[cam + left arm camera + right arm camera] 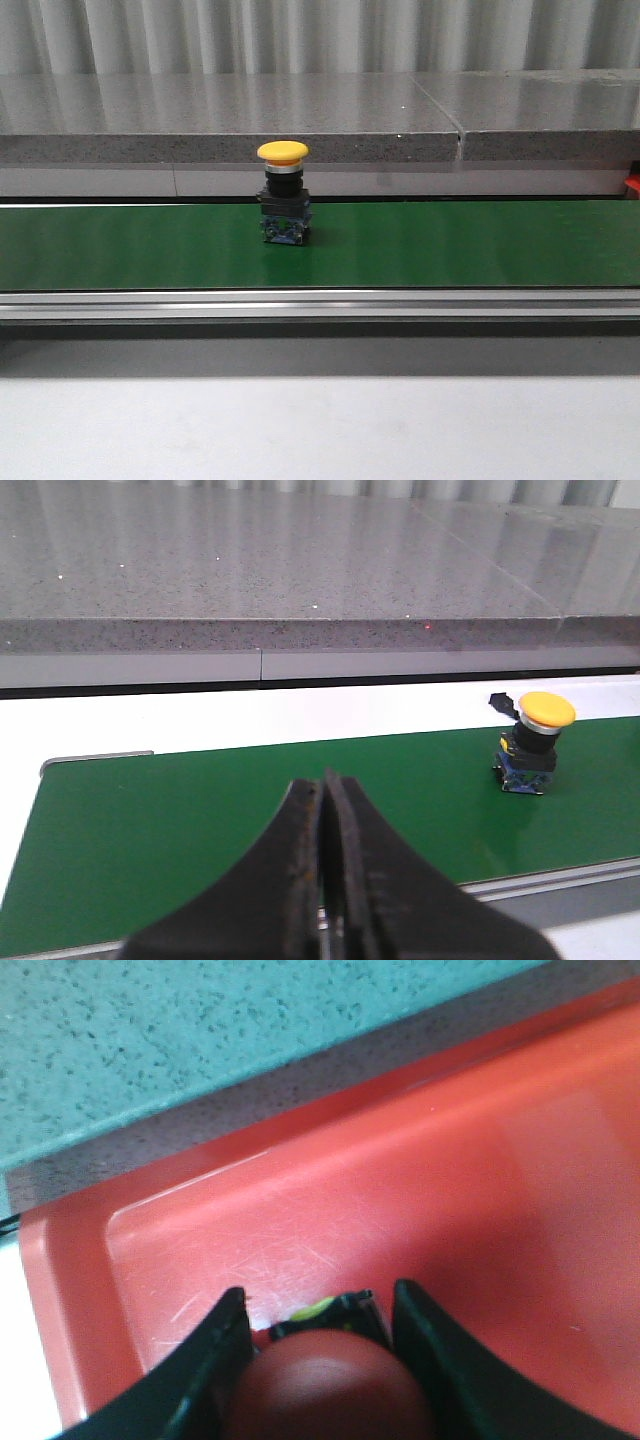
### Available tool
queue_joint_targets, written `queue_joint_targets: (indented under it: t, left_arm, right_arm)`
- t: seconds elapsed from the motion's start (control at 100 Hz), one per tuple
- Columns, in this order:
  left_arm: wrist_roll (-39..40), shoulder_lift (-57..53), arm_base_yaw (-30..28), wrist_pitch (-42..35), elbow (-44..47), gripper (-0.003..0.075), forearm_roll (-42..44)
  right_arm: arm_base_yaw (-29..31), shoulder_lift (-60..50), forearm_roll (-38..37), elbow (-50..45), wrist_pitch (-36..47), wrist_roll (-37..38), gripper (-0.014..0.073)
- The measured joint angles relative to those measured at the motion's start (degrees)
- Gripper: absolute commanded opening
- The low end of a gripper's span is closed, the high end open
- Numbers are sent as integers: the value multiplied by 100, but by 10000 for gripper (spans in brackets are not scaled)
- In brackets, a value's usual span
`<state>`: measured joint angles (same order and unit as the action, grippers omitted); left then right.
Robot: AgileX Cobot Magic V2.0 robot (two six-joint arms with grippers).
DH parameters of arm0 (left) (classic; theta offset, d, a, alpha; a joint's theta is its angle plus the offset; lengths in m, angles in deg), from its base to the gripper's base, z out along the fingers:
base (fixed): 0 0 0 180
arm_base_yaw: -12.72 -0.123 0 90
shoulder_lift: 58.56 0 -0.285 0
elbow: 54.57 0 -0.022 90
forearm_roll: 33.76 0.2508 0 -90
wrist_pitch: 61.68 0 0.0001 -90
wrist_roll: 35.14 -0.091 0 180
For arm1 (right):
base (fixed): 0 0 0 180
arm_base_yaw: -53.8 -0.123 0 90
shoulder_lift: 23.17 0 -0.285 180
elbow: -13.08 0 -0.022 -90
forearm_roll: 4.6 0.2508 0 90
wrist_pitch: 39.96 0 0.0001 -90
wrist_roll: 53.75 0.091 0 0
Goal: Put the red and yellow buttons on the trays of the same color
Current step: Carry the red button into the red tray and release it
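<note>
Green belt (450, 245) carries one yellow button (283, 193); left gripper (327, 810) closed empty, right gripper (320, 1325) clasps one red button (325, 1385) over red tray (480, 1200).

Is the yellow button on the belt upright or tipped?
Upright: the yellow button stands on its base on the green belt, cap on top.

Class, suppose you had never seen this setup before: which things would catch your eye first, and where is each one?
The yellow button stands upright and alone on the green belt, slightly left of centre in the front view. At the right wrist, the red tray fills the view, with a red button between the right gripper fingers above it. The left gripper is shut and empty over the belt's end.
</note>
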<state>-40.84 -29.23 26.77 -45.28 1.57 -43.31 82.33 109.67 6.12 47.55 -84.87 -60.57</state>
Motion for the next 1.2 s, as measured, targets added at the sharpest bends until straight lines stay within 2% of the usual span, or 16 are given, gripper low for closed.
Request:
queue_joint_targets:
  t: [0.42, 0.49, 0.64, 0.71, 1.2]
  left_arm:
    - [0, 0, 0, 0, 0, -21, 0]
    - [0, 0, 0, 0, 0, -21, 0]
    - [0, 0, 0, 0, 0, -21, 0]
    - [0, 0, 0, 0, 0, -21, 0]
    - [0, 0, 0, 0, 0, -21, 0]
  right_arm:
    - [0, 485, 0, 22, 157, -10, 246]
    - [0, 485, -11, 22, 166, -10, 309]
    - [0, 485, -11, 61, 234, -10, 554]
    - [0, 485, -11, 61, 254, -10, 610]
    - [0, 222, -227, 527, 53, -10, 615]
